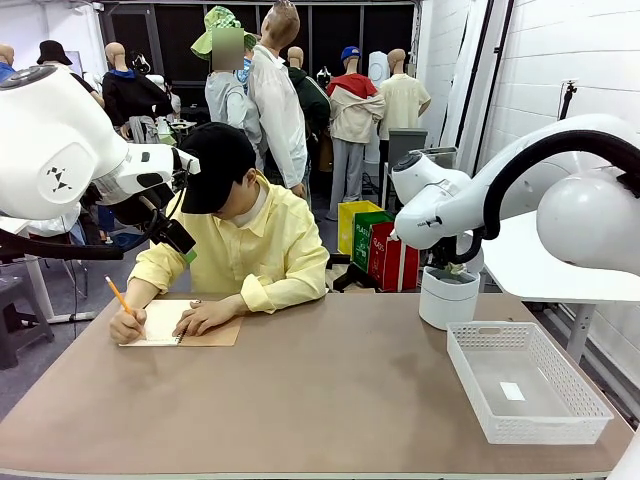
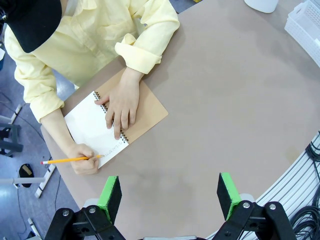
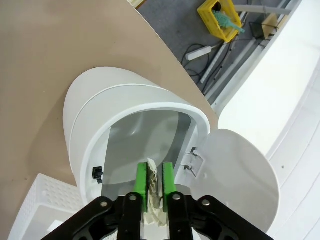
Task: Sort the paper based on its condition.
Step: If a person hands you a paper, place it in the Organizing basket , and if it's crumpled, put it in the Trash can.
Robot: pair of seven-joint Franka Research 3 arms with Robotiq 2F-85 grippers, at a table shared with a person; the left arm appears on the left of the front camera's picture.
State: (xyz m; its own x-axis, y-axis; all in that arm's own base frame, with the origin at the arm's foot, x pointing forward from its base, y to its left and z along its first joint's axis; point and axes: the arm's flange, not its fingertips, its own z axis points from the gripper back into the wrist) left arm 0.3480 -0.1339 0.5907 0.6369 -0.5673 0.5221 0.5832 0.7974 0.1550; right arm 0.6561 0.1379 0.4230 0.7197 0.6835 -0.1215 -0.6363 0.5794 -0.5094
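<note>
A crumpled scrap of white paper (image 3: 155, 200) sits pinched between the green pads of my right gripper (image 3: 155, 171), which is shut on it. That gripper hangs just over the mouth of a white bin (image 3: 125, 125) whose lid (image 3: 240, 175) is swung open. In the front view the right gripper (image 1: 455, 268) hovers above the same bin (image 1: 447, 300) at the table's far right. My left gripper (image 2: 170, 192) is open and holds nothing, high above the table's left part; in the front view the left gripper (image 1: 182, 242) is beside the person's shoulder.
A person in a yellow shirt writes with a pencil (image 2: 70, 160) in a spiral notebook (image 2: 150, 112) at the far left edge, one hand flat on it. A white mesh basket (image 1: 525, 385) stands at the front right. Brown tabletop (image 1: 320, 400) lies bare in the middle.
</note>
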